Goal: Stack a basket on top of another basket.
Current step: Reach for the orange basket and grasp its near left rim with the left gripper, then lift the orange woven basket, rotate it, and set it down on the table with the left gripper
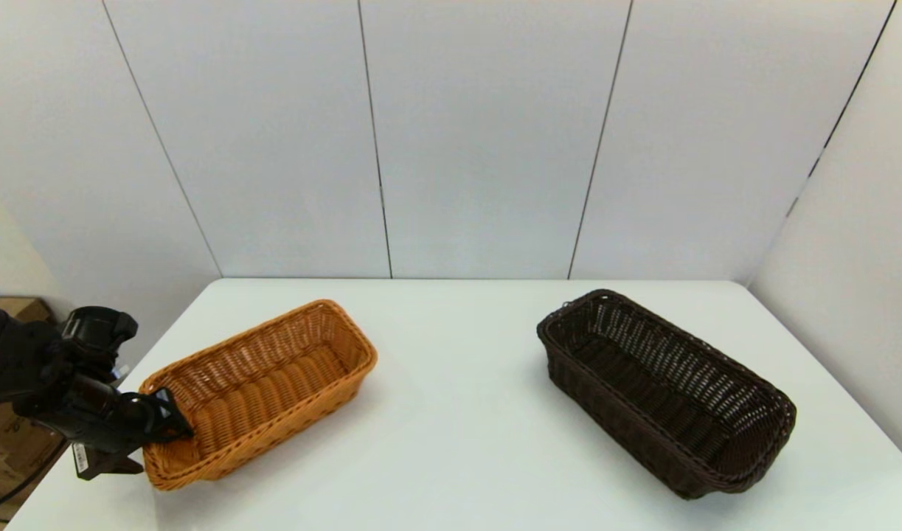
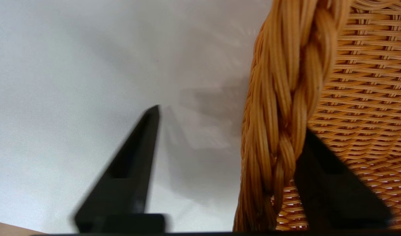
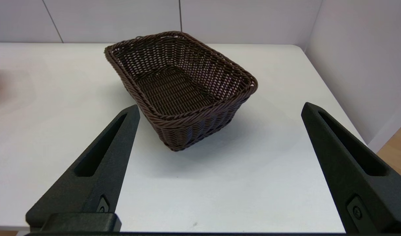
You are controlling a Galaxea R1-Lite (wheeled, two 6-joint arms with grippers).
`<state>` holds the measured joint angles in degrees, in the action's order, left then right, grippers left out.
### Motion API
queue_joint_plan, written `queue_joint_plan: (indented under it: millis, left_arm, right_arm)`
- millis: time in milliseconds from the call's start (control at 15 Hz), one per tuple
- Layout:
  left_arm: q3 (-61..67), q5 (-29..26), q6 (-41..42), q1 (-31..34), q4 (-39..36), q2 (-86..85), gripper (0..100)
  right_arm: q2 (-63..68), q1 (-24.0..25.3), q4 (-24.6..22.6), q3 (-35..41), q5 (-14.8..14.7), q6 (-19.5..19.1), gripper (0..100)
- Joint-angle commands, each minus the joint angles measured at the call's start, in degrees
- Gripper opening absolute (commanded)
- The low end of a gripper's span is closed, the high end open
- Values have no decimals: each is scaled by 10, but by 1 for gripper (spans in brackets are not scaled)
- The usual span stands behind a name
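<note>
The dark brown basket (image 1: 664,391) rests on the right side of the white table (image 1: 458,428). The orange-tan basket (image 1: 266,383) lies on the left side. My left gripper (image 1: 163,446) is open at that basket's near end. It straddles the braided rim (image 2: 285,98), with one finger (image 2: 328,183) inside the basket and the other finger (image 2: 134,164) outside over the table. The outside finger stands apart from the rim. My right gripper (image 3: 220,106) does not show in the head view. It hangs open, back from the near end of the dark brown basket (image 3: 177,88), with nothing between its fingers.
A wide stretch of bare table separates the two baskets. White wall panels (image 1: 480,133) close off the back and the right side. Cardboard boxes (image 1: 8,310) stand beyond the table's left edge.
</note>
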<state>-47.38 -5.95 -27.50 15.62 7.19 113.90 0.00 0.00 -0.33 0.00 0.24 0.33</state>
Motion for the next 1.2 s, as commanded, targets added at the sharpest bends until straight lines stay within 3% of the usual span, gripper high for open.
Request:
queue_joint_plan:
  millis: [67, 600, 1200]
  left_arm:
    - [0, -1, -2, -1, -1, 4, 0]
    - [-5, -10, -2, -1, -1, 4, 0]
    - [-17, -142, 3, -23, 2, -51, 0]
  right_arm:
    - [0, 0, 0, 0, 0, 0, 100]
    - [0, 0, 0, 0, 0, 1, 100]
    - [0, 0, 0, 0, 0, 0, 100]
